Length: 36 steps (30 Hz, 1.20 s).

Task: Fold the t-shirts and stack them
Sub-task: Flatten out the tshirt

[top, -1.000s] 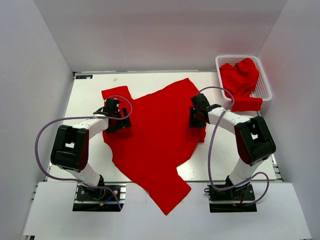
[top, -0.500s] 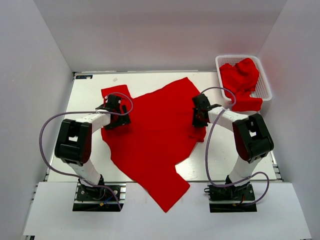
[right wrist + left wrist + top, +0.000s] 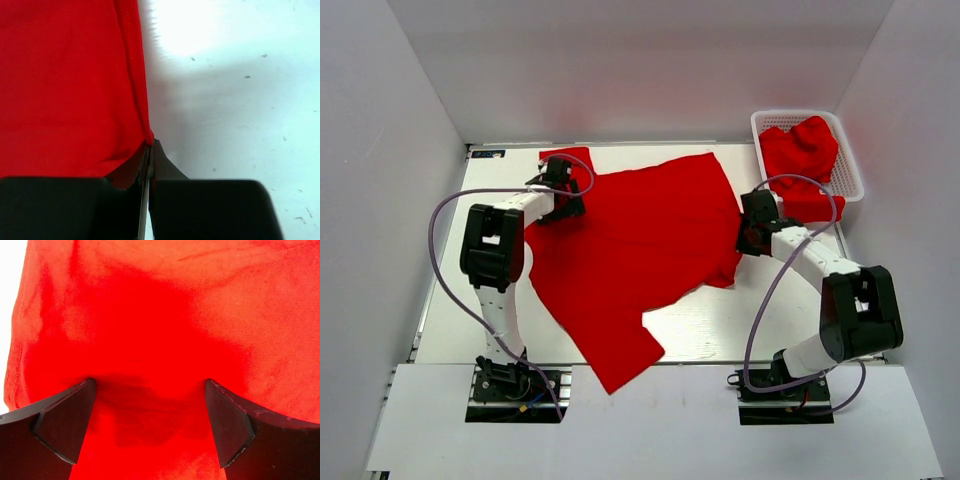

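A bright red t-shirt (image 3: 630, 240) lies spread and wrinkled across the white table (image 3: 490, 300). Its lower end reaches over the near edge. My left gripper (image 3: 568, 205) sits at the shirt's upper left. In the left wrist view it (image 3: 147, 415) is open, its fingers (image 3: 65, 420) wide apart with red cloth (image 3: 150, 315) beneath and between them. My right gripper (image 3: 747, 240) is at the shirt's right edge. In the right wrist view it (image 3: 149, 146) is shut on the hem of the t-shirt (image 3: 65, 90).
A white mesh basket (image 3: 795, 113) stands at the back right with more red t-shirts (image 3: 800, 150) bunched in it; one hangs over its front (image 3: 810, 208). White walls close in the table on three sides. Bare table (image 3: 235, 100) lies right of the right gripper.
The left gripper moved toward the back, the right one rightward. The shirt slid back and right with them, and its lower end drew up from the near edge.
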Available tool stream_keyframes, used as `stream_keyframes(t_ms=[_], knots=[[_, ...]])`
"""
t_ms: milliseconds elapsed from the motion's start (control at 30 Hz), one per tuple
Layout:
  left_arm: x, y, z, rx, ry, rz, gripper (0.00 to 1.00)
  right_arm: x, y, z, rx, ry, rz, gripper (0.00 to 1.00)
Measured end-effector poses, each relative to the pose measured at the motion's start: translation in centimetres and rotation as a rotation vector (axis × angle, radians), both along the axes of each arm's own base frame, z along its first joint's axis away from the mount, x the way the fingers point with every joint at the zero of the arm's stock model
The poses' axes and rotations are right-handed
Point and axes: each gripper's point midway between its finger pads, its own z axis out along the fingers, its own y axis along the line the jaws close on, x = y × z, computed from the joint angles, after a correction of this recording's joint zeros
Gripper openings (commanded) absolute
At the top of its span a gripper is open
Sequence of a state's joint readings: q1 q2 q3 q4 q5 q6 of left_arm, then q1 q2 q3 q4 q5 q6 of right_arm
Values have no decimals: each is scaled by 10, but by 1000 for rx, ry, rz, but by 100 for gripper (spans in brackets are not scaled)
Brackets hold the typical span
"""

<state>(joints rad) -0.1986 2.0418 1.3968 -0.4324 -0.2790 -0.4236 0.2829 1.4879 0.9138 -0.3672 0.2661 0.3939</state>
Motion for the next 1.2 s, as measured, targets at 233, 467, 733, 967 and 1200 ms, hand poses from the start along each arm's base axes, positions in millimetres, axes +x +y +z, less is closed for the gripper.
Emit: stream_keyframes(t_ms=[233,467,733,967,1200], knots=[[41,-2,1,14,-39,-27,100,-23,-34,-5,-73,48,-75,2],[71,-6,3,17,-81,-100,100,-42,-64,-16,-100,104,-190,24],[102,-18,7,6,-108,-237,100,-33,-63,-11,-69,114,-158,90],[66,-19,25,-19,-72,-289,100,-7,-8,25,137,-30,106,90],[17,-19,63,-66,-107,-274,100,62,51,54,223,-141,322,90]])
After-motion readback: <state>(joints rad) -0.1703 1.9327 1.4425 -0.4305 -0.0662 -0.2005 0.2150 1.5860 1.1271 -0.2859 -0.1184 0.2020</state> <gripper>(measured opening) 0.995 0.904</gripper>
